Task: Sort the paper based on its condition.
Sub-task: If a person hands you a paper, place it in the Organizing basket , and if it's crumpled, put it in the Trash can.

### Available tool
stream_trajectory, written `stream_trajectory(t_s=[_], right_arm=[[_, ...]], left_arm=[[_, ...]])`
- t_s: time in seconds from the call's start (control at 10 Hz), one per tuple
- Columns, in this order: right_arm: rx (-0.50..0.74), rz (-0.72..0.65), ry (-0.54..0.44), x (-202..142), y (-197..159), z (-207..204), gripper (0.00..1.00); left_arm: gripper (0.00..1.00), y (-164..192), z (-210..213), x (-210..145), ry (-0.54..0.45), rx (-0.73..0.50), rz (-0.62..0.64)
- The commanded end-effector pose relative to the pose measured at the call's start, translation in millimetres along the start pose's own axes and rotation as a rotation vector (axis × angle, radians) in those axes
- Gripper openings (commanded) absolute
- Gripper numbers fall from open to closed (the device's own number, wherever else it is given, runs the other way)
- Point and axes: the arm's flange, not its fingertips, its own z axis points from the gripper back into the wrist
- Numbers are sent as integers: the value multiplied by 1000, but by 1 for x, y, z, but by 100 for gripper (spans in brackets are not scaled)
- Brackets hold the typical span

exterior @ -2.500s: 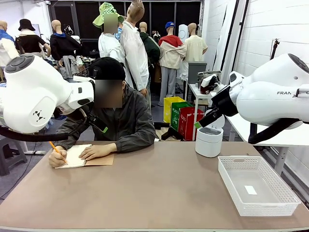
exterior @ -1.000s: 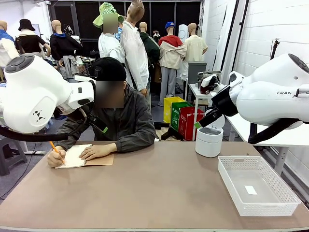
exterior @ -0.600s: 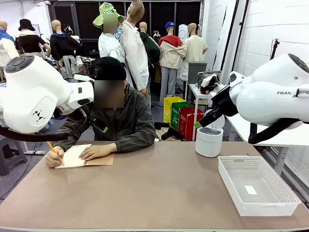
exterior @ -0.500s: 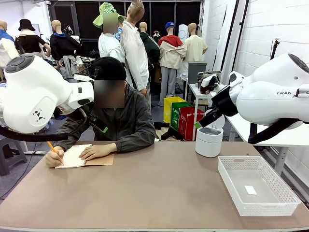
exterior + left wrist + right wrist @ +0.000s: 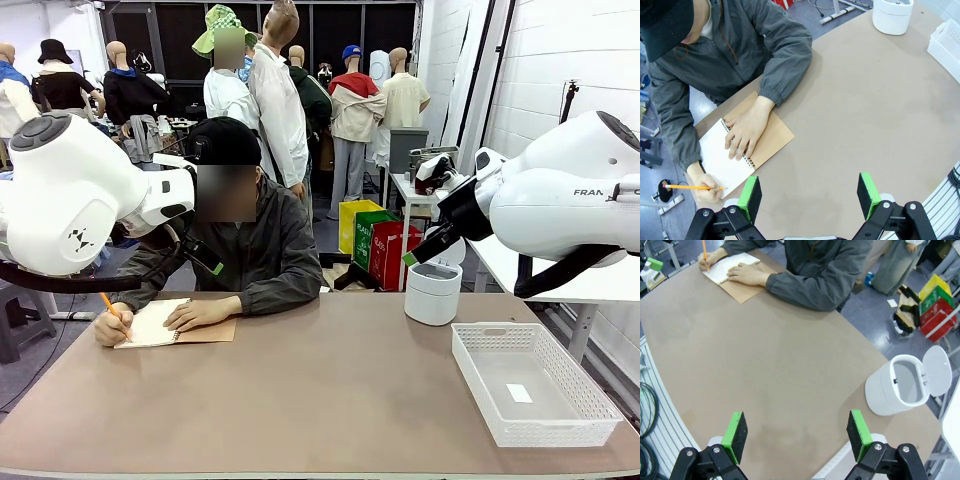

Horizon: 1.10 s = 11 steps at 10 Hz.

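hovering left tool, right tool gape (person writing).

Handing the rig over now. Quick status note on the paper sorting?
Left gripper: open, holds nothing, above the table near the person.
Right gripper: open, holds nothing, above the table.
Paper: the white page is bound in the notebook at the far left. The person's resting hand lies on it; the writing hand holds a pencil.
Bin, lid open, far right. Basket, near right, has a small white sheet in it.
Done: nothing sorted.
Left: all sorting.
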Motion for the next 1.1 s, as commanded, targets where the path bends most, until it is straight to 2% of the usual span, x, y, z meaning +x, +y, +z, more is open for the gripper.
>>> stream_trajectory(t_s=[0.0,1.0], right_arm=[[4,0,1,0,0,0,100],[4,0,1,0,0,0,100]], left_arm=[[100,0,0,0,1,5,0],[100,0,0,0,1,5,0]])
